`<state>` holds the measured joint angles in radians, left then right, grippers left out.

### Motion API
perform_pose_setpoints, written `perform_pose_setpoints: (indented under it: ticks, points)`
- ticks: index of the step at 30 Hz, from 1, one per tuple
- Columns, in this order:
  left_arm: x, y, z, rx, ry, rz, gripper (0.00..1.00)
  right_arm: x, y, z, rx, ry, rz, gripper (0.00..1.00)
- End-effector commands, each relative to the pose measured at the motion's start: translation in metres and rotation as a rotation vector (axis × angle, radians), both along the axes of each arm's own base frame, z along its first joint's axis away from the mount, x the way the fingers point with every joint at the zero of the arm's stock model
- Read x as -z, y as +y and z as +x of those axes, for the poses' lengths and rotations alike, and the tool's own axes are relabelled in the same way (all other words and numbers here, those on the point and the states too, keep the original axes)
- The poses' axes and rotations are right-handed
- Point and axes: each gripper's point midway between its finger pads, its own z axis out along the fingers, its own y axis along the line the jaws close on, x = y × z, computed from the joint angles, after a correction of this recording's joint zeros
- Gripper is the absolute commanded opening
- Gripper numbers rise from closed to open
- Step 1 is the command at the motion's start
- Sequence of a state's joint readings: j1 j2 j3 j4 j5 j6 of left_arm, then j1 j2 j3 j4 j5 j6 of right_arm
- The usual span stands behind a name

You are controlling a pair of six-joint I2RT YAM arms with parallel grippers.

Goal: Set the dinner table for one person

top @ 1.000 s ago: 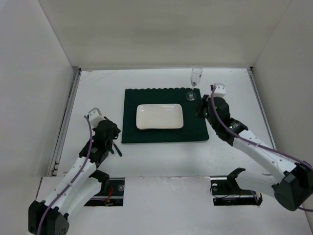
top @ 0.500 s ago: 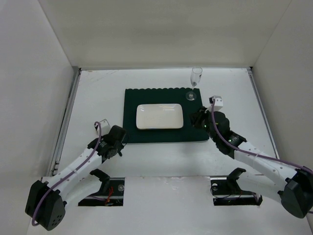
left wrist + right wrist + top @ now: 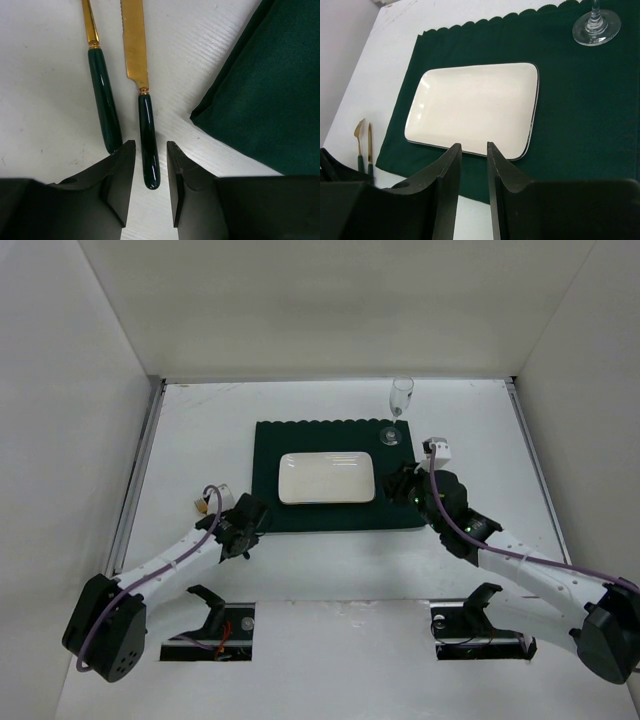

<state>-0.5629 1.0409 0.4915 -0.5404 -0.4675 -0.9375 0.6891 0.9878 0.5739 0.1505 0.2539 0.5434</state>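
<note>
On the white dinner table point(image 3: 200, 430) lies a dark green placemat point(image 3: 400, 505) with a white rectangular plate point(image 3: 327, 478) on it. A wine glass point(image 3: 401, 398) stands at the placemat's far right corner. Left of the placemat lie a gold knife with a green handle point(image 3: 145, 135) and a second green-handled piece of cutlery point(image 3: 104, 100). My left gripper point(image 3: 151, 167) is open, low over the table, its fingers on either side of the knife handle's end without touching it. My right gripper point(image 3: 472, 146) is open and empty, above the placemat's near edge and facing the plate point(image 3: 475, 105).
White walls close in the table on the left, right and far sides. The glass base point(image 3: 596, 26) stands on the placemat's far right. The left gripper point(image 3: 243, 533) is at the placemat's near left corner, and the right gripper point(image 3: 402, 485) is by the plate's right end.
Both grippers have gone from shut to open. The left gripper swung right and nearer, to the placemat's near left corner. The right gripper drew back from the glass toward the plate's right end.
</note>
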Motion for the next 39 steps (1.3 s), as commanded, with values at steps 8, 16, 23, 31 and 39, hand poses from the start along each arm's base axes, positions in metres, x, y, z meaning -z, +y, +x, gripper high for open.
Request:
perform_pose_setpoints:
  ticks: [8,16,23,31,39]
  points:
    - [0.013,-0.003,0.002,-0.021,0.010,-0.055,0.23,-0.022,0.002,0.002,0.001,-0.068,0.067,0.33]
    - [0.017,-0.002,0.000,-0.038,0.020,-0.063,0.16,-0.026,-0.002,0.000,0.008,-0.080,0.076,0.34]
    - [-0.022,0.001,0.015,-0.024,-0.109,-0.059,0.06,-0.025,-0.003,0.001,0.014,-0.078,0.078,0.34]
    - [-0.122,-0.012,0.046,0.085,-0.325,-0.022,0.05,-0.022,-0.010,0.006,0.051,-0.077,0.075,0.42]
    - [-0.167,-0.167,0.092,0.340,-0.486,-0.256,0.06,-0.011,-0.076,0.023,0.307,-0.055,0.143,0.54]
